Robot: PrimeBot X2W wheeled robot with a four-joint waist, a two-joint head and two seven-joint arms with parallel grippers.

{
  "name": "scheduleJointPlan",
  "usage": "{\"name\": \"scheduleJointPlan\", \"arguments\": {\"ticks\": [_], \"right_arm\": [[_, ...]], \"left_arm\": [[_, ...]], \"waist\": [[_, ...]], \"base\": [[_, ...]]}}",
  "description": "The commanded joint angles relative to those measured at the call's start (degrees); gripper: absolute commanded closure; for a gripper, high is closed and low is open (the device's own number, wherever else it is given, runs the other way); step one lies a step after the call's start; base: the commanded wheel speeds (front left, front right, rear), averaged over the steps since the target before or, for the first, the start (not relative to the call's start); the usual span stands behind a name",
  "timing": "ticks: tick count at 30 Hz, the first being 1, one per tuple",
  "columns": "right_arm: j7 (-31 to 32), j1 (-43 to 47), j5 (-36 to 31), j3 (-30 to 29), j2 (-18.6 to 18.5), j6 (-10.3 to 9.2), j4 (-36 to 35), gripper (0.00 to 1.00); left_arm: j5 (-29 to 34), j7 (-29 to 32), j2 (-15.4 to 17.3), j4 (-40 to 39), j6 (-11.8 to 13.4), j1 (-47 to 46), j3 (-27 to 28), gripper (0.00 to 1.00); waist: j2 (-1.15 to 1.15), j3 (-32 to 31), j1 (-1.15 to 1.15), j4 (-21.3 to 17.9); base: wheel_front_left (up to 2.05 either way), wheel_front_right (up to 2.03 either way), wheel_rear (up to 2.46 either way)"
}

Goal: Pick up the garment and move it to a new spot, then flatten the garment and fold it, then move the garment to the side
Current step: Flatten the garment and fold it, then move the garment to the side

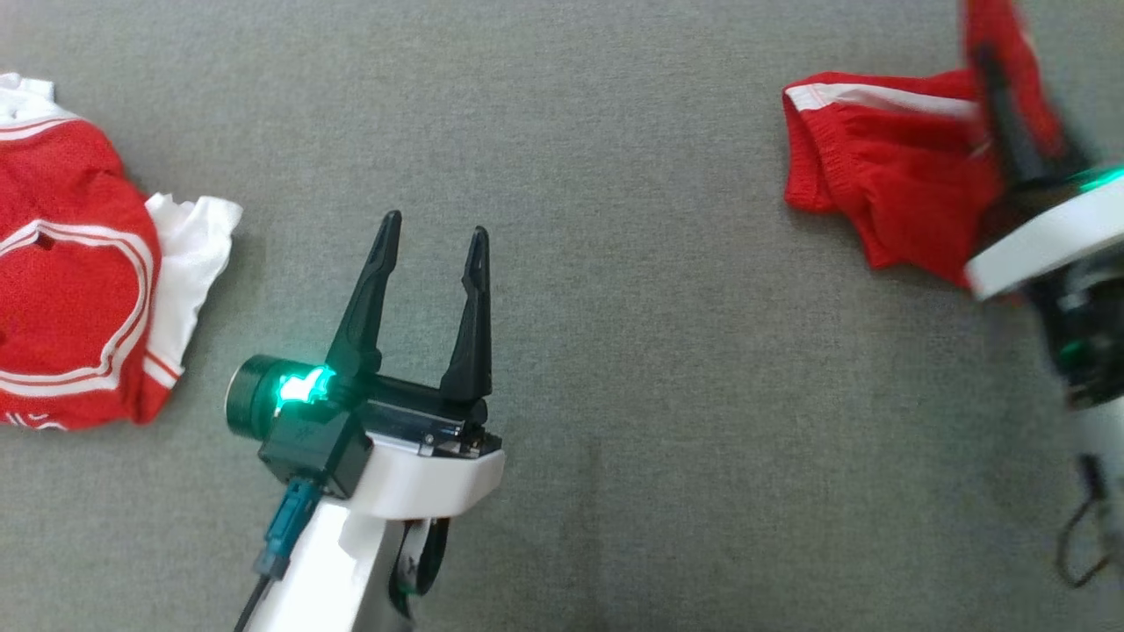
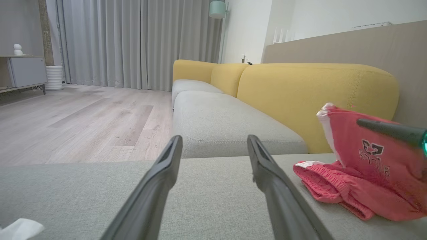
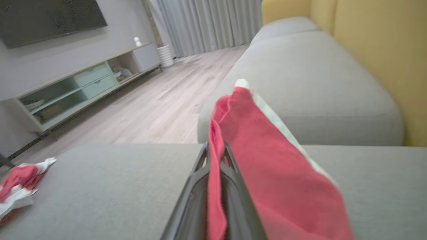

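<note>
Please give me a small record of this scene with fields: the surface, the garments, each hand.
surface: grey cushion
held garment: red shorts, one part lifted, the rest on the cushion
other garment: red and white jersey, lying at the robot's left
left hand: open, empty, above bare cushion
right hand: shut on the red shorts

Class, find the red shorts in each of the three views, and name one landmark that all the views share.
Head view: red shorts upper right.
Left wrist view: far right, lower half.
Right wrist view: centre bottom, pinched in the right tool.
Shared landmark: the grey seat cushion beneath them.
</note>
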Motion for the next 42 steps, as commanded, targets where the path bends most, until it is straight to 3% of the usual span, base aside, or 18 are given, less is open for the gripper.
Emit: {"name": "scheduleJointPlan", "arguments": {"ticks": [1, 2, 3, 4, 5, 6, 11, 17, 20, 33, 42], "right_arm": [[0.77, 1.08, -0.13, 2.70, 1.09, -0.04, -2.36, 1.00], [0.77, 1.08, -0.13, 2.70, 1.09, -0.04, -2.36, 1.00], [1.18, 1.29, -0.20, 3.92, 1.68, -0.04, -2.19, 0.91], [1.57, 1.54, -0.16, 5.09, 2.27, -0.04, -1.81, 0.72], [1.66, 1.72, -0.16, 5.97, 2.80, -0.04, -1.31, 0.25], [1.39, 1.86, -0.40, 6.60, 3.23, -0.04, -0.75, 0.00], [-4.83, 3.11, 0.52, 4.39, 4.16, -0.04, -0.02, 0.00], [-16.95, 9.37, -0.94, -2.74, 1.68, -0.04, -1.63, 0.00], [-19.97, 13.28, -2.90, -4.66, 1.36, -0.04, -2.46, 0.00], [-20.77, 25.83, -17.46, -3.55, 11.38, -0.04, 1.37, 0.00], [-20.78, 29.19, -22.90, -6.76, 16.19, -0.04, 3.09, 0.00]], "left_arm": [[-0.14, -0.28, 0.07, -2.02, 0.08, 0.10, 2.07, 0.00], [-0.14, -0.28, 0.07, -2.02, 0.08, 0.10, 2.07, 0.00], [-0.21, -0.28, 0.07, -2.04, 0.14, 0.05, 2.05, 0.00], [-0.30, -0.28, 0.07, -2.03, 0.19, 0.00, 1.99, 0.00], [-0.38, -0.28, 0.07, -2.01, 0.22, -0.07, 1.91, 0.00], [-0.47, -0.28, 0.07, -1.95, 0.26, -0.13, 1.81, 0.00], [-1.13, -0.28, 0.07, -1.77, 0.76, 0.22, 1.65, 0.00], [-1.76, -0.28, 0.07, -2.19, 1.80, 2.70, 3.12, 0.00], [-1.64, -0.28, 0.07, -2.19, 2.45, 4.40, 4.42, 0.00], [-1.71, -0.28, 0.07, -0.03, 2.22, 13.61, 9.06, 0.00], [0.50, -0.28, 0.07, 0.72, 0.64, 16.70, 10.89, 0.00]], "waist": [[0.00, 0.42, 0.00, 0.33], [0.00, 0.42, 0.00, 0.33], [0.00, 0.51, 0.00, 0.45], [0.00, 0.58, 0.00, 0.57], [0.00, 0.60, 0.00, 0.68], [0.00, 0.52, 0.00, 0.82], [0.00, -1.29, 0.00, 1.33], [0.00, -4.77, 0.00, 0.47], [0.00, -6.83, 0.00, -0.31], [0.00, -17.94, 0.00, 0.06], [0.00, -19.90, 0.00, 0.60]], "base": [[0.00, 0.00, 0.00], [0.00, 0.00, 0.00], [0.00, 0.00, 0.00], [0.00, 0.00, 0.00], [0.00, 0.00, 0.00], [0.00, 0.00, 0.00], [0.00, 0.00, 0.00], [0.00, 0.00, 0.00], [0.00, 0.00, 0.00], [0.00, 0.00, 0.00], [0.00, 0.00, 0.00]]}}
